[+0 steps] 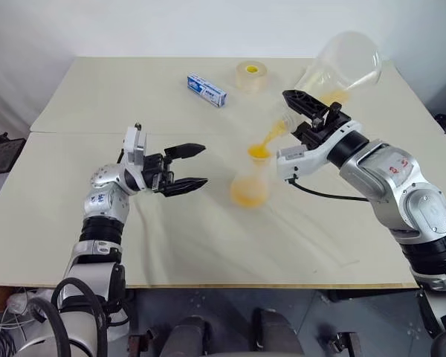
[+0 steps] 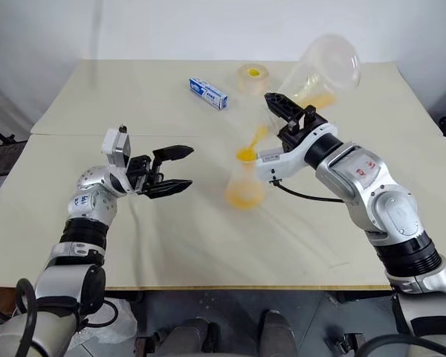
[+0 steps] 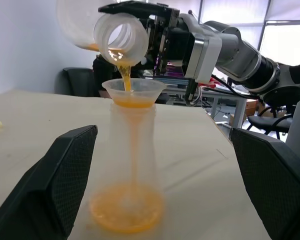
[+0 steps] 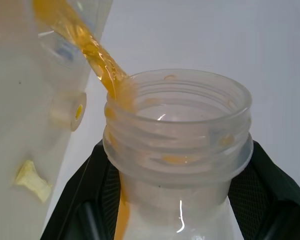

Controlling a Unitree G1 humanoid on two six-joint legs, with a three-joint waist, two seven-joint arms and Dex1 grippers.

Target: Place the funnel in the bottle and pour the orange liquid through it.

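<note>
The bottle stands upright at mid-table with the funnel seated in its neck. My right gripper is shut on the neck of a larger clear flask, tilted mouth-down over the funnel. A stream of the orange liquid falls from the flask's mouth into the funnel. More of it pools in the funnel and at the bottle's bottom. My left gripper is open, level with the bottle and a short way to its left, touching nothing. Its fingers frame the bottle in the left wrist view.
A blue-and-white box and a tape roll lie at the back of the cream table. The table's front edge runs close below both arms. A black cable trails from the right wrist across the tabletop.
</note>
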